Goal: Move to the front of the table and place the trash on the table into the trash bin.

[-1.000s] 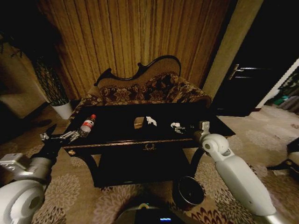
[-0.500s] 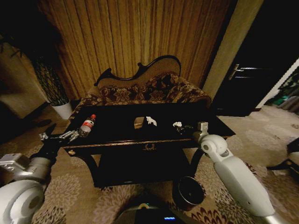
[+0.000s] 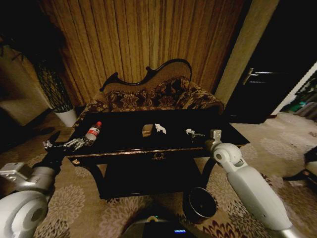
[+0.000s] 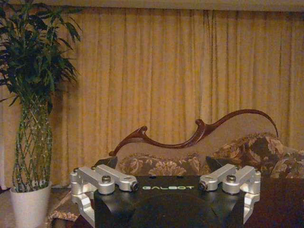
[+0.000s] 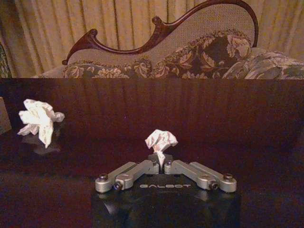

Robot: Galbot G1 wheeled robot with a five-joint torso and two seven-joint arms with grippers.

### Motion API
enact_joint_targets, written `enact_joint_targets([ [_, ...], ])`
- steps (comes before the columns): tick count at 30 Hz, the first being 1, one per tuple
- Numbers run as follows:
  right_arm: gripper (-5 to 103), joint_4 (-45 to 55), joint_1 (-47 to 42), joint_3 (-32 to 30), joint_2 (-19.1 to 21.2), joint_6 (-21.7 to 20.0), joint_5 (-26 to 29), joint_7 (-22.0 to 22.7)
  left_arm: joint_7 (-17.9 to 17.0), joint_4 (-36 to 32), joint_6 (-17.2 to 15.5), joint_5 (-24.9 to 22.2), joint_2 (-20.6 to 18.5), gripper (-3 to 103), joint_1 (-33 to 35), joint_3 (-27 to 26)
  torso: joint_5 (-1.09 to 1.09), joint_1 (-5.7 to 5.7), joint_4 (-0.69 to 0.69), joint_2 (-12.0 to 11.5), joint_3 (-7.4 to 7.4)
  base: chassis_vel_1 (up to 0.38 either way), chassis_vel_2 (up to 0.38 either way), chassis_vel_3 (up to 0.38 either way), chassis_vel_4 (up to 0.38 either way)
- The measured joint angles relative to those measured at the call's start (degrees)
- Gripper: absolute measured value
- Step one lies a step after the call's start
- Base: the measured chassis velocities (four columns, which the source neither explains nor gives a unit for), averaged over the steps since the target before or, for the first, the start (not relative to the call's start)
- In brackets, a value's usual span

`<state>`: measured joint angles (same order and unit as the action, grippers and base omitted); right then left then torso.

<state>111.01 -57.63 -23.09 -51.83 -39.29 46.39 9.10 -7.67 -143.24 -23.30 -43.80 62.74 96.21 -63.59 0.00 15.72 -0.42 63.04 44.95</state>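
Observation:
On the black table (image 3: 124, 140) lie a clear bottle with a red cap (image 3: 92, 132) at the left, a tan block (image 3: 146, 130) and a white crumpled paper (image 3: 160, 128) in the middle. My right gripper (image 3: 193, 134) is over the table's right part, shut on a small paper scrap (image 3: 188, 131). The right wrist view shows the fingers (image 5: 142, 167) pinching that scrap (image 5: 161, 139) just above the tabletop, with the other paper (image 5: 39, 119) farther off. My left gripper (image 3: 62, 145) hangs open off the table's left front corner, short of the bottle. The trash bin (image 3: 199, 203) stands on the carpet under the right front edge.
A carved-back patterned sofa (image 3: 163, 96) stands right behind the table against a curtain. A tall plant in a white pot (image 3: 66, 117) is at the back left. A dark door (image 3: 257, 94) is at the right. Patterned carpet surrounds the table.
My right gripper has closed on the paper scrap. The left arm and the other trash have stayed put.

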Motion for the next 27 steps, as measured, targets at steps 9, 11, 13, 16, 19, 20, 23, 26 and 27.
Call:
enact_joint_targets([
  [9,0,-1.1,-2.9,-0.3,-1.3,18.7,-2.5,0.2,0.0,0.0,0.1,0.0,0.2,100,-0.1,0.2,0.00,0.00,0.01,0.0,0.00,0.000,0.000,0.000,0.000],
  [11,0,-0.5,-5.8,-2.2,-1.9,23.0,-3.6,0.3,0.0,0.0,0.2,0.0,0.2,100,-0.1,0.2,0.01,0.00,-0.01,0.0,0.00,0.000,0.000,0.000,0.000],
  [13,0,0.0,-7.6,-3.5,-2.2,24.8,-4.5,0.3,0.0,0.0,0.3,0.0,0.2,100,-0.2,0.2,0.00,0.00,-0.01,0.0,0.00,0.000,0.000,0.000,0.000],
  [16,0,0.4,-10.1,-5.4,-2.5,27.1,-7.0,0.3,0.0,0.1,0.4,0.0,0.2,100,-0.5,0.1,0.01,0.00,-0.01,0.0,0.00,0.000,0.000,0.000,0.000],
  [19,0,1.6,-12.6,-7.6,-3.0,28.0,-9.2,0.7,0.0,0.1,0.4,0.0,0.2,100,-0.7,0.4,0.01,0.00,-0.01,0.0,0.00,0.000,0.000,0.000,0.000],
  [20,0,2.0,-13.1,-8.0,-3.1,28.0,-9.3,0.9,0.0,0.2,0.4,0.0,0.2,100,-0.8,0.5,0.00,0.00,-0.01,0.0,0.00,0.000,0.000,0.000,0.000],
  [23,0,3.3,-14.8,-9.3,-3.2,28.0,-9.5,1.2,0.0,0.2,0.4,0.0,0.1,100,-0.9,0.7,0.00,0.00,0.00,0.0,0.00,0.000,0.000,0.000,0.000],
  [26,0,4.6,-16.3,-10.1,-3.2,27.6,-9.4,1.3,0.0,0.2,0.4,0.0,0.0,100,-1.0,0.8,0.00,0.00,0.00,0.0,0.00,0.000,0.000,0.000,0.000],
  [27,0,4.6,-16.3,-10.1,-3.2,27.6,-9.4,1.3,0.0,0.2,0.4,0.0,0.0,100,-1.0,0.8,0.00,0.00,0.00,0.0,0.00,0.000,0.000,0.000,0.000],
])
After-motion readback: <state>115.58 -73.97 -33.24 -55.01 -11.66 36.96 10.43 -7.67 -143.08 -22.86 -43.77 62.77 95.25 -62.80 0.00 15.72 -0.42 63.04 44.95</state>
